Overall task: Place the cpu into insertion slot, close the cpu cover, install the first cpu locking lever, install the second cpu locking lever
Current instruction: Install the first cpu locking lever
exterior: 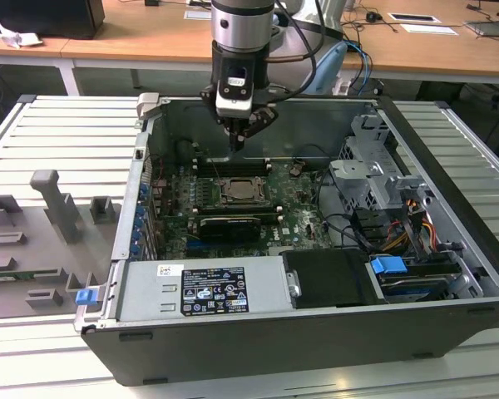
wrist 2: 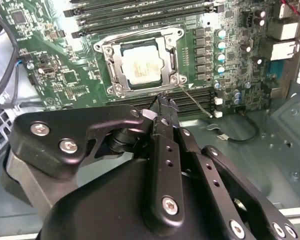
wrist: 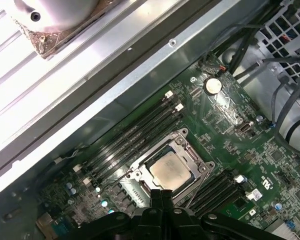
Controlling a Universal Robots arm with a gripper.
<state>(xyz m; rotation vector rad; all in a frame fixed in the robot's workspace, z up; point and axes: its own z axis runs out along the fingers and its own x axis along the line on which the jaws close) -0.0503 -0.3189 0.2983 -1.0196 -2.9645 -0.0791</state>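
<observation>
Claw (exterior: 239,143) pinched closed, nothing in it, tips hovering just beside the socket. Cpu (wrist 2: 142,67) seated mid-motherboard (exterior: 303,212); cpu cover (wrist 2: 116,67) lies flat around it.

One open black metal computer case (exterior: 316,341) is holding one green motherboard (wrist 2: 65,85), one pale silvery square cpu (wrist 2: 142,67), one silvery windowed metal cpu cover (wrist 2: 115,65), one black rectangular card (exterior: 229,224) and one round silver coin cell (wrist: 212,85).

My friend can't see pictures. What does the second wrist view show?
The black gripper, pinched shut, points at a green circuit board beside the cpu. The cpu lies framed by the flat silvery cpu cover; a thin lever angles out from one corner.
</observation>
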